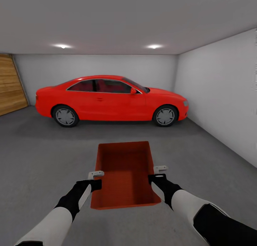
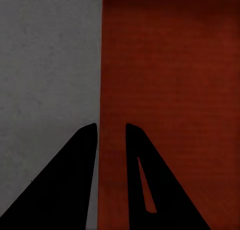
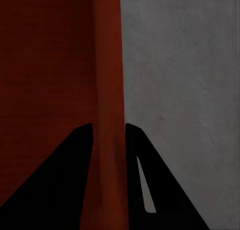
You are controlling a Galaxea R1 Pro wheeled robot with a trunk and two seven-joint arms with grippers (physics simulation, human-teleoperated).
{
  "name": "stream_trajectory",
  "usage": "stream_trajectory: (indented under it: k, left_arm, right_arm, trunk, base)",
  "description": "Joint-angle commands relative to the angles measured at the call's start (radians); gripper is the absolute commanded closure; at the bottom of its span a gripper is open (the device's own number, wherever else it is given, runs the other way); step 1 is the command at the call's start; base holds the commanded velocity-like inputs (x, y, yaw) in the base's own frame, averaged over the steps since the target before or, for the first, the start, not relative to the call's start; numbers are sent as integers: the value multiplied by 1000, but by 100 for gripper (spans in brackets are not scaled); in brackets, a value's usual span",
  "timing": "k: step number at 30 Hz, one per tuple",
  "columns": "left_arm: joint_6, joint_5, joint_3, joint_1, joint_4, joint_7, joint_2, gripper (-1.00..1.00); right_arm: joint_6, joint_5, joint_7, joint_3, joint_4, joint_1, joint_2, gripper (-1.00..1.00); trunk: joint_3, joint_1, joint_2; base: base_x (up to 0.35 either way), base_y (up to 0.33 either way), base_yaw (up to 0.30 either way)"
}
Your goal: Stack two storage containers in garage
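Evidently the storage container [image 1: 124, 174] hung at six o'clock over the garage floor [image 1: 43, 156], the red car [image 1: 110, 99] at twelve; the left fingers [image 1: 95, 180] and right fingers [image 1: 157, 173] were each clamped across a side wall. Lowering both arms evenly would likely set it flat.

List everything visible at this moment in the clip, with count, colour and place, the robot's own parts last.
Orange-red open-topped rectangular storage container: one, held between both grippers, in front of the robot.
Red two-door car: one, parked side-on at the far wall.
Dark grey concrete floor: under car and container.
Pale grey walls: far side and right.
Wooden-plank door: one, light brown, far left.
Ceiling lights: two, white, overhead.
Left gripper: one, black fingers astride the container's left wall.
Right gripper: one, black fingers astride the right wall.
Arms: two, black and white, at the head view's bottom.
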Motion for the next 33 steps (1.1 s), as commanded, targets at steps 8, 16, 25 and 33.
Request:
stream_trajectory:
  k: [8,16,25,33]
  left_arm:
    - [5,12,-3,1,0,11,-1,100]
    - [6,12,-3,0,0,11,-1,100]
    - [5,12,-3,0,0,11,-1,100]
    - [5,12,-3,0,0,11,-1,100]
  right_arm:
    - [6,-4,-7,21,-6,0,1,100]
    - [6,-4,-7,21,-6,0,1,100]
    - [6,-3,-7,21,-6,0,1,100]
    - [6,-4,-7,21,-6,0,1,100]
  trunk:
    - [0,1,-1]
    - [0,1,-1]
    - [0,1,-1]
    - [0,1,-1]
  base:
    - [322,0,-274]
    - [322,0,-286]
    - [322,0,-286]
    - [322,0,-286]
